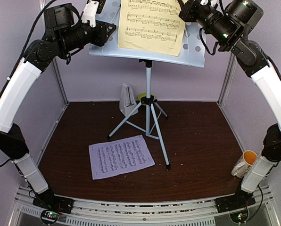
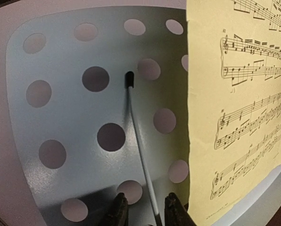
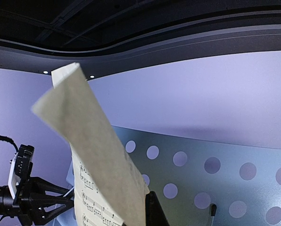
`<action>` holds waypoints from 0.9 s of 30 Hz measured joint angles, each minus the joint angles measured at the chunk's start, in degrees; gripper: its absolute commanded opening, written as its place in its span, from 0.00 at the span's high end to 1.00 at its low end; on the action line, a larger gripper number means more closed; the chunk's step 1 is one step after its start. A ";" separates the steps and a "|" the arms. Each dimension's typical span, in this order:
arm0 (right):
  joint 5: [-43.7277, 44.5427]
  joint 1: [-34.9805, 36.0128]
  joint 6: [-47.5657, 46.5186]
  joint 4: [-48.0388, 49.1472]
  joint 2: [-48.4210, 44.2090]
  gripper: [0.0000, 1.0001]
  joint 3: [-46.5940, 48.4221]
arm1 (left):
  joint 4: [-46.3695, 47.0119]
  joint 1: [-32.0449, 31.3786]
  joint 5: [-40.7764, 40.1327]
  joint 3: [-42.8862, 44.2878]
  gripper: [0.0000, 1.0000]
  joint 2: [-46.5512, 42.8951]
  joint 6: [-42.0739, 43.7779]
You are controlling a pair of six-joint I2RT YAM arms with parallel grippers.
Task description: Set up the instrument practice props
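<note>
Where pale walls (image 1: pixel 187 82) meet, dark wood tabletop (image 1: pixel 197 141), lilac sheet (image 1: pixel 121 156)

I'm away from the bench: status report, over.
Left fingers open astride thin white rod on white perforated music stand. Right fingers shut on yellow printed music sheet. Lilac printed sheet flat on brown table, unobstructed.

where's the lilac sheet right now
In the top view the lilac sheet lies flat on the brown table, left of centre, just in front of the music stand's tripod legs and nearer the left arm's base.
</note>
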 measured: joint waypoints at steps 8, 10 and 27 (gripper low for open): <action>1.46 0.00 -2.19 0.74 1.09 1.00 0.35 | 7.21 -0.02 -1.03 -5.84 0.91 -1.86 -0.09; 1.77 0.00 -2.71 0.79 1.29 1.00 0.33 | 9.40 -0.04 -1.36 -8.11 0.99 -2.51 -0.04; 5.88 0.00 -3.37 3.08 2.43 1.00 0.33 | 28.92 -0.17 -2.71 -26.38 1.00 -10.43 -0.15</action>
